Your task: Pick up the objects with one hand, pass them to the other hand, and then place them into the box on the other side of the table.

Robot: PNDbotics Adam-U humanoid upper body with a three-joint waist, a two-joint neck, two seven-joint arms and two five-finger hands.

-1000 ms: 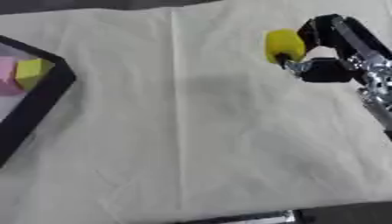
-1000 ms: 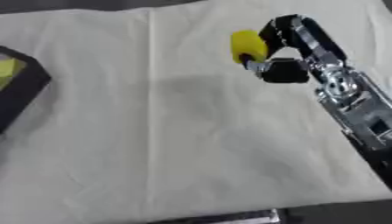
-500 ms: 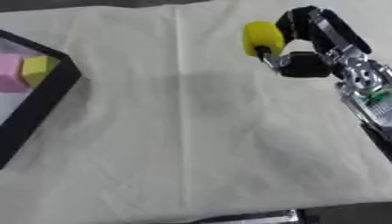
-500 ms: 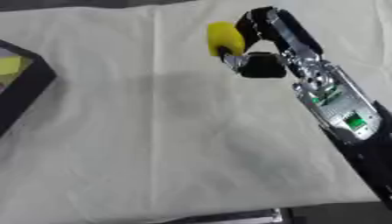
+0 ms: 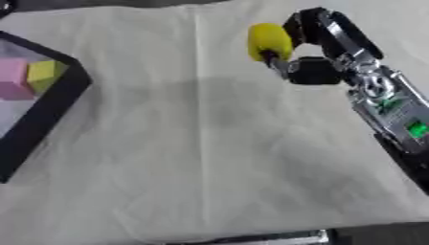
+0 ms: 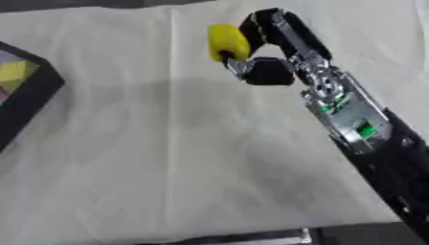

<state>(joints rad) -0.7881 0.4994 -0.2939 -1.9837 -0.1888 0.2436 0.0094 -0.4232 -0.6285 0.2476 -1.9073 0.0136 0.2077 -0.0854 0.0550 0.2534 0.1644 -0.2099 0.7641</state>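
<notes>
A rounded yellow object [image 5: 268, 41] is held above the cream cloth near the top centre, pinched between the fingers and thumb of my right hand [image 5: 322, 52]. The right arm [image 6: 352, 115] comes in from the lower right, silver with a green light. A black-rimmed box [image 5: 52, 103] lies at the left edge, holding a pink block [image 5: 12, 77] and a yellow-green block [image 5: 43, 74]. A bit of my left hand shows at the top left corner of the left eye view.
A cream cloth [image 5: 184, 158] covers the table, with a vertical crease down its middle. Its front edge runs along the bottom, where a dark strip with a silver part [image 5: 293, 237] shows.
My right hand has carried the yellow object leftward toward the centre of the cloth. The view has also shifted, bringing more of the box into sight.
</notes>
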